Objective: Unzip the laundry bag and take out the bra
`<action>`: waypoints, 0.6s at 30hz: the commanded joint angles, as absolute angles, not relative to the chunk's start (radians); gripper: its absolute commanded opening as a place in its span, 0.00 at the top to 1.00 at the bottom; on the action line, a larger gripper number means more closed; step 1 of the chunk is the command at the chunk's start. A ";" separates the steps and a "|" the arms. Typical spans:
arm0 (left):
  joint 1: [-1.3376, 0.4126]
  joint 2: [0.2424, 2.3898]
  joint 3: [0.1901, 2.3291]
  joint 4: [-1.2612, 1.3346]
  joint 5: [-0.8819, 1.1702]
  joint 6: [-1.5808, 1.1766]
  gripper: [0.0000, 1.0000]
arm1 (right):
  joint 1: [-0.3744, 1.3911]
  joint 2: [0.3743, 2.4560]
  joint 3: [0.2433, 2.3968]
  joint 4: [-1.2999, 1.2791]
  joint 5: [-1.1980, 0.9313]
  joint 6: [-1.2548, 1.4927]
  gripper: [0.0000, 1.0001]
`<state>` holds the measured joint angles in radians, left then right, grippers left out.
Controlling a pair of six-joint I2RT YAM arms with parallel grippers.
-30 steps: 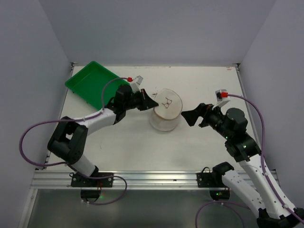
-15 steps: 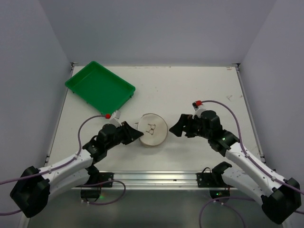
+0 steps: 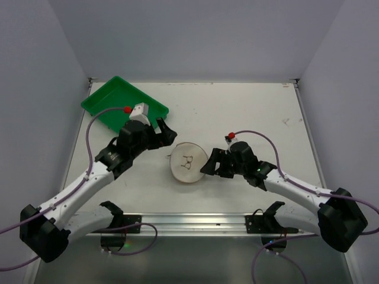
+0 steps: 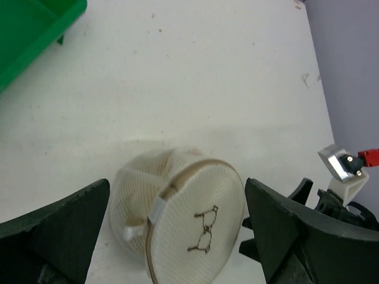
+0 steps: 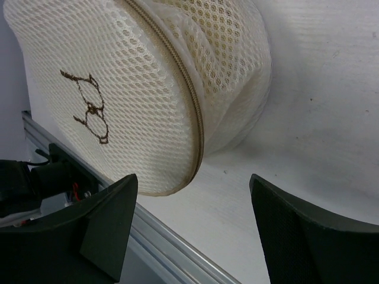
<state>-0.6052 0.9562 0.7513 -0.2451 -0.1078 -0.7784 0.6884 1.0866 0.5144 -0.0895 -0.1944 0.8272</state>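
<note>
The laundry bag [image 3: 188,163] is a round white mesh drum lying tilted near the table's front, its lid with a black mark facing up. A tan zip [image 5: 192,118] runs round the lid rim and is shut. The bra is hidden. My left gripper [image 3: 164,133] hovers behind and left of the bag, open and holding nothing; in its wrist view the bag [image 4: 183,219] lies below the wide jaws [image 4: 177,184]. My right gripper [image 3: 210,164] is at the bag's right side, open, with the lid's edge [image 5: 172,183] just ahead of its fingers [image 5: 194,177].
A green tray [image 3: 121,106] stands at the back left, its corner showing in the left wrist view [image 4: 29,29]. The metal rail of the table's front edge [image 3: 195,222] runs just below the bag. Grey walls enclose three sides.
The bag came from mid-table to the front. My left gripper opened, let go of the bag and drew back toward the tray. My right gripper moved up to the bag's right side.
</note>
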 commanded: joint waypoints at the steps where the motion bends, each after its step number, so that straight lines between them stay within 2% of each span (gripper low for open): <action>1: -0.548 1.133 0.891 -0.295 -0.013 -0.520 0.00 | 0.693 1.158 0.549 0.043 -0.218 0.885 0.23; 5: -0.532 1.308 0.998 -0.304 0.194 -0.468 0.03 | 0.693 1.253 0.543 0.129 -0.267 0.933 0.26; 8: -0.532 1.377 0.959 -0.290 0.286 -0.517 0.08 | 0.681 1.322 0.569 0.146 -0.278 0.937 0.31; 12: -0.532 1.332 0.807 -0.212 0.333 -0.609 0.12 | 0.614 1.368 0.629 0.121 -0.281 0.885 0.45; 18: -0.535 1.149 0.612 -0.132 0.331 -0.736 0.13 | 0.540 1.514 0.842 0.042 -0.325 0.743 0.58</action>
<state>-0.5369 1.2346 0.6449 -0.2264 0.2718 -0.6510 0.5518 1.4582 0.7094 0.0513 -0.2897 0.8383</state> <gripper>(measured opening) 0.876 0.435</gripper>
